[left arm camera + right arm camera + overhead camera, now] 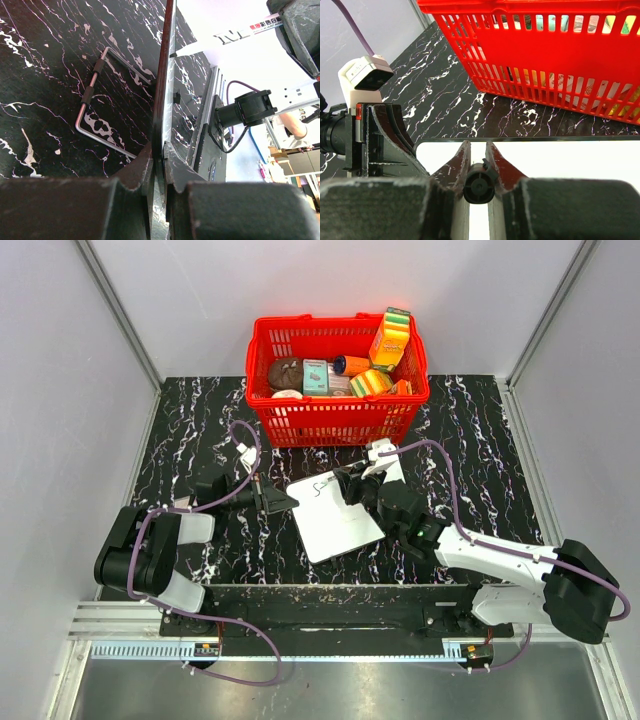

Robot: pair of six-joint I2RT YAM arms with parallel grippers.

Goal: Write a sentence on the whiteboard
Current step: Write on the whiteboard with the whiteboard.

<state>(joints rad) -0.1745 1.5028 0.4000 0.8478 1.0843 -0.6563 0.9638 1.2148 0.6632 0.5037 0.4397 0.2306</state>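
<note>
The whiteboard [338,515] is held up above the black marbled table [480,440] at the centre of the top view, just below the red basket [335,405] and turned at an angle to it. The left gripper [272,498] is clenched on the board's left edge; the left wrist view shows the board edge-on, pinched between both fingers. The right gripper [478,155] is grasping a marker [479,186], its jaws closed around the barrel, with the tip directed at the board's upper left area. Of the sentence [320,487], only a short black mark is visible near that corner, too small to read. Judgement: the writing step is in hand and at an early stage, with most of the board blank. The next move calls for light, even tip contact and small lateral strokes toward the right, while the left grip steadies the board against sliding.
</note>
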